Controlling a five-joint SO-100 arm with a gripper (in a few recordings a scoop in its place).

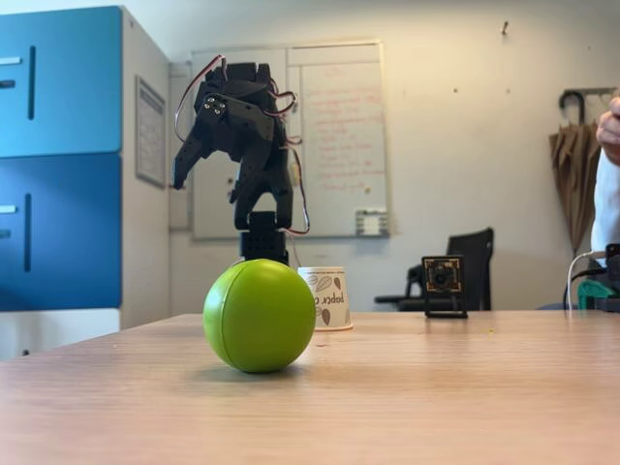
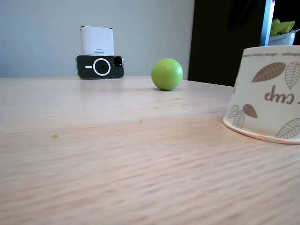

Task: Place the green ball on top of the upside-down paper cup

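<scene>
The lime-green ball (image 1: 259, 316) rests on the wooden table (image 1: 436, 387) close to the camera in a fixed view. From the opposite side it appears small and far off, green ball (image 2: 167, 73). The upside-down paper cup (image 1: 327, 298), white with brown leaves, stands just behind and right of the ball; in the other fixed view the cup (image 2: 267, 93) is large at the right edge. The black arm is folded up behind the ball. Its gripper (image 1: 180, 174) hangs high, pointing down-left, well above the table, its fingers partly open and holding nothing.
A small black camera on a stand (image 1: 443, 286) sits on the table right of the cup. A phone (image 2: 100, 66) leans against a white box (image 2: 97, 40) at the far edge. A person's hand (image 1: 609, 126) shows at the right edge.
</scene>
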